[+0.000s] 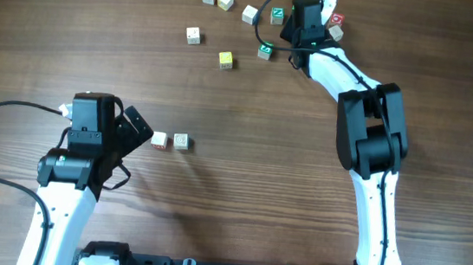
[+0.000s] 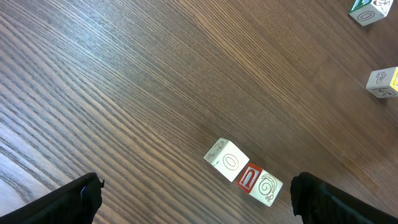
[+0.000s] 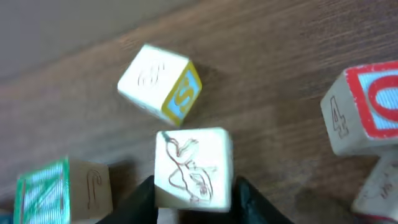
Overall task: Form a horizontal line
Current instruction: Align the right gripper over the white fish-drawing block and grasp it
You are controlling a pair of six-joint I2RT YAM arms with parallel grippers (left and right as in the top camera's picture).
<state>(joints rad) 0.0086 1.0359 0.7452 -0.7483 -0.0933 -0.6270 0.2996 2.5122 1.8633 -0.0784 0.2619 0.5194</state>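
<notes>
A: Where to find the horizontal line [image 2: 247, 177]?

B: Down from the yellow-topped cube [image 1: 225, 59], toward the robot's base and a little to the left, well apart from it. Made of only two pale cubes as far as can be seen: a grey-oval cube [image 2: 227, 161] and a red-marked cube [image 2: 250, 178], side by side on the wooden table [image 1: 243, 151]. Touching along an edge from the left wrist; from overhead, hard to tell touching from barely apart.

A: And the left gripper [image 2: 196, 186]?

B: Spread wide. Further left of the yellow-topped cube than the line, about as far below it, with one dark fingertip [image 2: 323, 199] just beside the red-marked cube; contact impossible to judge.

A: Right gripper [image 3: 193, 185]?

B: Up and to the right of the yellow-topped cube, among loose cubes at the far side of the table. Drawn narrow onto a bird-sketch cube [image 3: 193, 165], with a black finger [image 3: 140, 202] against each flank. Rather blurred there, though.

A: Anything close around that one?

B: From the right wrist, flanked by a green-topped cube [image 3: 59, 186] on one side and a red-framed cube [image 3: 367, 109] bearing a 4 on the other, both apart from it, with an S-marked cube [image 3: 158, 84] beyond. From overhead, also a red-dotted cube [image 1: 194, 34] up and to the left of the yellow-topped cube, near it.
</notes>
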